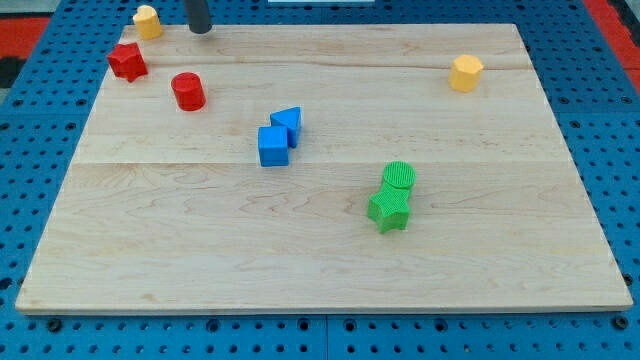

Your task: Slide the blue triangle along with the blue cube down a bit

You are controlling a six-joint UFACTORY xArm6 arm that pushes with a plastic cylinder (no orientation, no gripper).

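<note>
A blue cube (273,146) sits near the middle of the wooden board (200,250). A blue triangle (288,122) touches it at its upper right. My tip (200,29) is at the view's top edge, left of centre, well up and to the left of both blue blocks and apart from them. It stands just right of a yellow block (147,21).
A red star-shaped block (127,61) and a red cylinder (188,91) lie at the upper left. A yellow hexagonal block (465,73) is at the upper right. A green cylinder (398,177) touches a green star-shaped block (388,211) right of centre.
</note>
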